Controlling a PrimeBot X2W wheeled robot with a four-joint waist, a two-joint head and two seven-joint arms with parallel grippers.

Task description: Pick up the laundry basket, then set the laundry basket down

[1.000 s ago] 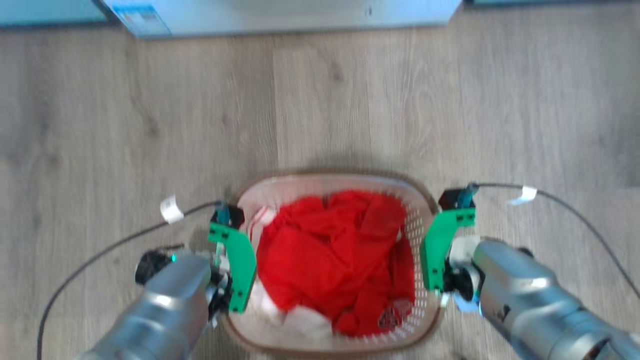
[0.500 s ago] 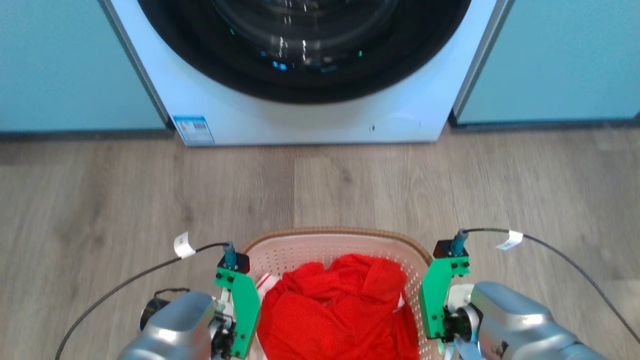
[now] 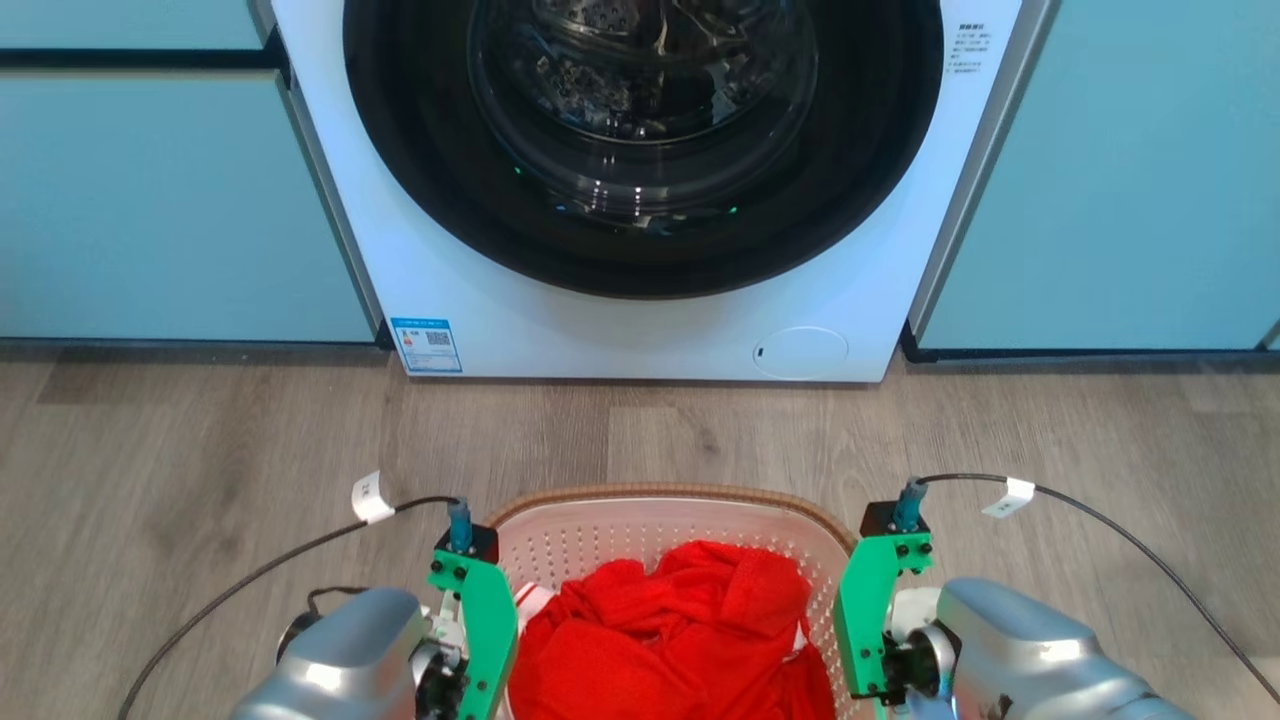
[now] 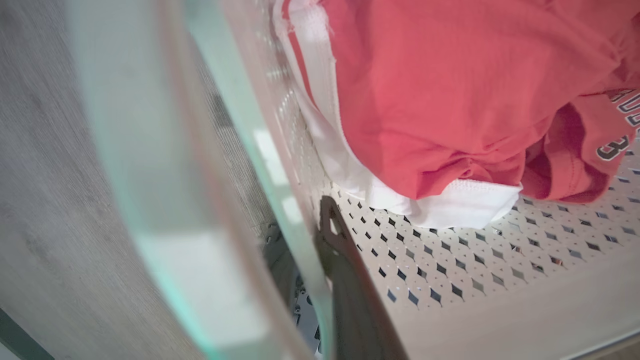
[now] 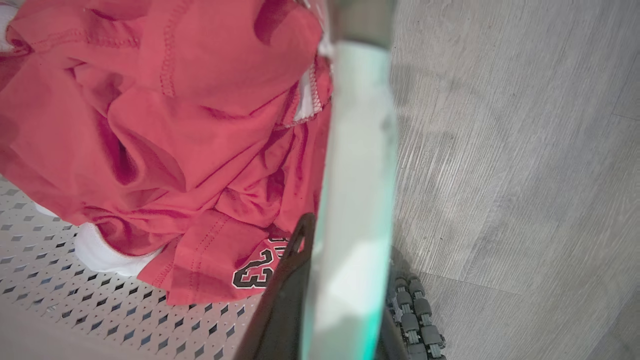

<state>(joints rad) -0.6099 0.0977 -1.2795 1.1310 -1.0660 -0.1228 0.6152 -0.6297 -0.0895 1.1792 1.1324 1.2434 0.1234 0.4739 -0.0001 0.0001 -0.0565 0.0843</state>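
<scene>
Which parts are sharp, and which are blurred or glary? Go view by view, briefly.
Head view: sharp, with reflections on the door glass of the washing machine. Left wrist view: the near edge of the laundry basket is a blurred pale smear; the red jersey is crisp. Right wrist view: that edge blurs too, close to the lens, and a soft shadow lies on the wood floor.

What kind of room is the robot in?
Probably a laundry room: a big white front-loading washing machine stands between pale teal cabinet fronts, and a white perforated plastic laundry basket holds crumpled red clothes.
</scene>
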